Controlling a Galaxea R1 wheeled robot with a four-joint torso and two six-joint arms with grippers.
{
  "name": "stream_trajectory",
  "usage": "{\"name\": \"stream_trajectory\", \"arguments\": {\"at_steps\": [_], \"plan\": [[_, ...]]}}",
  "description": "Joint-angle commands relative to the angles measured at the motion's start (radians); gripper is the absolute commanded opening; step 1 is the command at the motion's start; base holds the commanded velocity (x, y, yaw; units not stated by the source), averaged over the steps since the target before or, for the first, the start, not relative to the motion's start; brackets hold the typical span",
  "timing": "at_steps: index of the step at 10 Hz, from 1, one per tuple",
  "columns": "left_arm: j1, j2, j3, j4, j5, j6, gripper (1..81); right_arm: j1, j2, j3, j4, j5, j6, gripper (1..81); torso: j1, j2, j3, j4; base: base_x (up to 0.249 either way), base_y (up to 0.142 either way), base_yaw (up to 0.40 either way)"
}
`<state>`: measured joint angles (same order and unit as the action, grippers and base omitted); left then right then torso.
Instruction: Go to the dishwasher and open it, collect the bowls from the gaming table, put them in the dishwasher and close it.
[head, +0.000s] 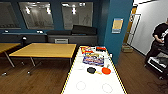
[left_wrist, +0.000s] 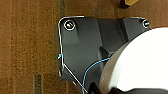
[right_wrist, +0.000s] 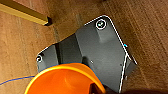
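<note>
Left claw and right claw are both hard to make out in the wrist views, so I cannot tell whether their fingers are open or closed, or whether they grip something. Very close to the left wrist camera there is a big white rounded form (left_wrist: 140, 62). A thin blue cable (left_wrist: 92, 68) runs beside it, and the brown wooden floor (left_wrist: 25, 37) lies below. Very close to the right wrist camera there is an orange rounded shape (right_wrist: 62, 80), hollow like a bowl. I cannot tell whether the claw holds it. A yellowish bar (right_wrist: 22, 12) crosses the floor near it.

Further out, in the head view, the long white counter (head: 68, 80) with a yellowish edge stretches forward from the robot. On it, about in the middle, a black table-tennis paddle and an orange one (head: 106, 71) lie near each other but apart. Just behind them lie colourful game boxes (head: 93, 59). To the left of the counter stands a yellow-topped table (head: 45, 50), and behind it is a dark blue wall (head: 117, 37). At the far right stands a person (head: 160, 37) in dark clothes.
</note>
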<state>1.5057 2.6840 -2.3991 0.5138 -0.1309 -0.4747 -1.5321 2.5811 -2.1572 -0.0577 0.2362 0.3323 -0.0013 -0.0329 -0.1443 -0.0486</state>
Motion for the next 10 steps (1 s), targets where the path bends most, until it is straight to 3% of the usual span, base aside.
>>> {"name": "stream_trajectory", "arguments": {"at_steps": [1,10], "plan": [[-0.035,-0.024,-0.002,0.012,0.034,0.001,1.0,0.031,-0.008,-0.022,-0.031,-0.043,-0.006,1.0,0.001,0.0,0.0,0.0,-0.098,0.0,0.0],[-0.025,0.028,-0.074,0.014,0.034,0.001,1.0,0.028,0.024,-0.058,-0.039,-0.044,-0.004,1.0,0.001,0.0,0.0,0.0,-0.098,0.0,0.0]]}}
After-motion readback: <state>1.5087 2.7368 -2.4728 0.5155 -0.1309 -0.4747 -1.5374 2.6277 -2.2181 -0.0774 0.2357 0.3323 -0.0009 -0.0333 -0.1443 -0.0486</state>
